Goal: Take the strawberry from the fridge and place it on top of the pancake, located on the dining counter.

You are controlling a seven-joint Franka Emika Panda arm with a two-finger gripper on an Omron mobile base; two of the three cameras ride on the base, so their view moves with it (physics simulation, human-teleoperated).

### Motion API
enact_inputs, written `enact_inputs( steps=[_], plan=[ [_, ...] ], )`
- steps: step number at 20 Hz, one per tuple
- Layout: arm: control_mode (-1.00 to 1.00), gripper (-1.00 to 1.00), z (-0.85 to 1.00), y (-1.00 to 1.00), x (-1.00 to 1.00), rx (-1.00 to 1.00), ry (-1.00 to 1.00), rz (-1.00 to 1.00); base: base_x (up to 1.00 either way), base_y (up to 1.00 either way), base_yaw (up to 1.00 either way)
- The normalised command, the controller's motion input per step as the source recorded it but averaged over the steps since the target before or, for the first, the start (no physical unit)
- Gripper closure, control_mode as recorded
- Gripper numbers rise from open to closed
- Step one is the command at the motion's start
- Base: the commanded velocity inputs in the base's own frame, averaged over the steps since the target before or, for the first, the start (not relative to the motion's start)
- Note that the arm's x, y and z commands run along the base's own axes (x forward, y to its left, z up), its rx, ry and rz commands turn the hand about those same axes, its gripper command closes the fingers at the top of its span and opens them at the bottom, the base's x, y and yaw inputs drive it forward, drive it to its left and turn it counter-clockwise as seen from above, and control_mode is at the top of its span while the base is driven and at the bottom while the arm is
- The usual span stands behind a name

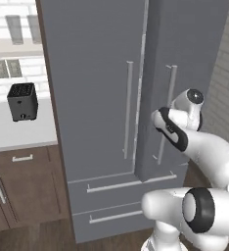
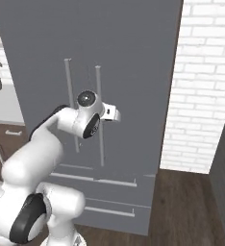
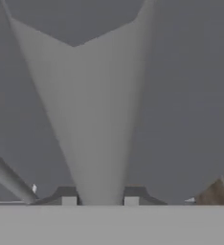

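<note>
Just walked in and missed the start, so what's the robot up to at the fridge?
The arm has reached to the grey fridge and its gripper is shut on the right door's handle, the bar running between its two fingertips. Both doors look closed or barely cracked, so nothing inside shows yet. A black toaster sits on the counter to the left.

- Even, flat rendered light — no glare.
- Soft shading on the fridge (image 1: 97, 88) doors; faint shadows beside its handles.
- Between the jaws, the handle (image 3: 97, 124) looks blurred — oversized.
</note>
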Motion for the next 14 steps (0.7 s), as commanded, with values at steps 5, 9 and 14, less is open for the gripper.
enact_inputs(
  steps=[5, 9, 14],
  plan=[
    [-1.00, 1.00, 0.00, -0.83, -1.00, 0.06, 0.07, -0.06, 0.00, 0.00, 0.00],
    [-1.00, 1.00, 0.00, -0.82, -0.96, 0.10, 0.11, -0.08, 0.00, 0.00, 0.00],
    [-1.00, -1.00, 0.06, -0.28, -0.69, 0.03, 0.02, 0.03, 0.00, 0.00, 0.00]
  ],
)
